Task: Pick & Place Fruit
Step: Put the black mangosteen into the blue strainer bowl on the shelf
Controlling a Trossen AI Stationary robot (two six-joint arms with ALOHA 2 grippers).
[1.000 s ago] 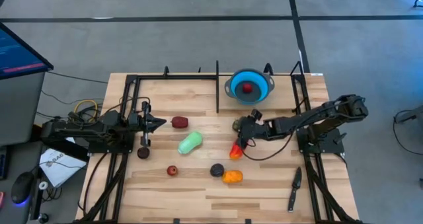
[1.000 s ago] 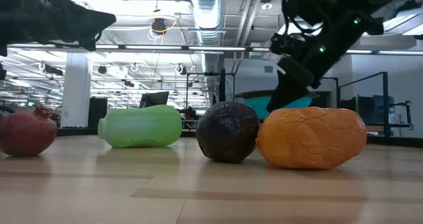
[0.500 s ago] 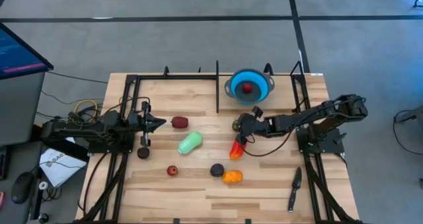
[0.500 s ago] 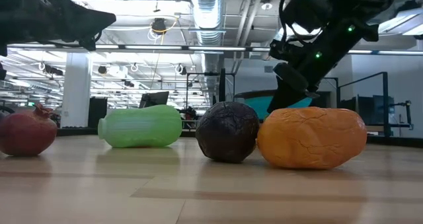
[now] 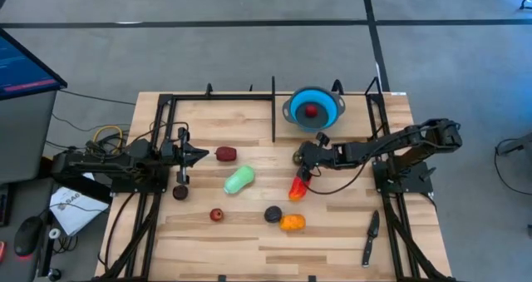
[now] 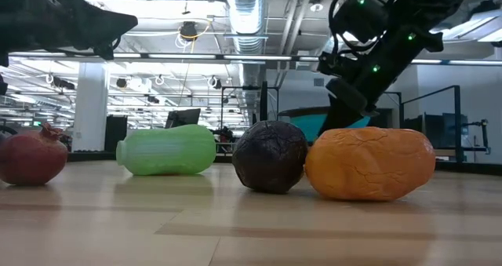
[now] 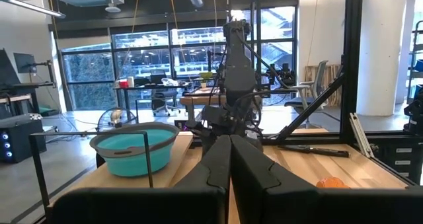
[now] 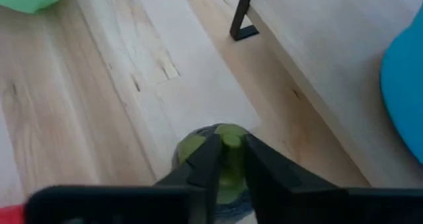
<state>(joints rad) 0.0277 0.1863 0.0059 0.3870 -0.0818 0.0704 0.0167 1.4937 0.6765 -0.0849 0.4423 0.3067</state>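
Note:
My right gripper (image 5: 304, 155) is shut on the small olive-green fruit (image 5: 296, 156) in the table's middle, just far of the red pepper (image 5: 297, 188). Spread on the wood are the pale green oblong (image 5: 239, 180), a maroon piece (image 5: 225, 154), a dark piece (image 5: 179, 192), a small red one (image 5: 216, 215), a dark purple one (image 5: 273, 215) and an orange one (image 5: 292, 223). A red fruit (image 5: 311, 111) lies in the blue bowl (image 5: 332, 107). My left gripper (image 5: 199, 155) waits shut at the left side. My right gripper (image 8: 228, 145) has the olive-green fruit's top (image 8: 228, 133) between its two fingers (image 8: 201, 164), coming slanting down from the table's right. The fruit bulges out beyond both fingers. It sits low over the wood; whether its underside rests there I cannot tell.
A black knife (image 5: 370, 238) lies near the right near corner. Black frame rails (image 5: 273, 107) stand along the far part and both sides. In the low view the orange piece (image 6: 370, 162) hides the right gripper's fingertips. Bare wood lies along the near edge.
My right gripper has drawn a little toward the table's far edge, away from the red pepper, and its arm has dipped slightly in the low view. The loose fruit pieces have kept their places.

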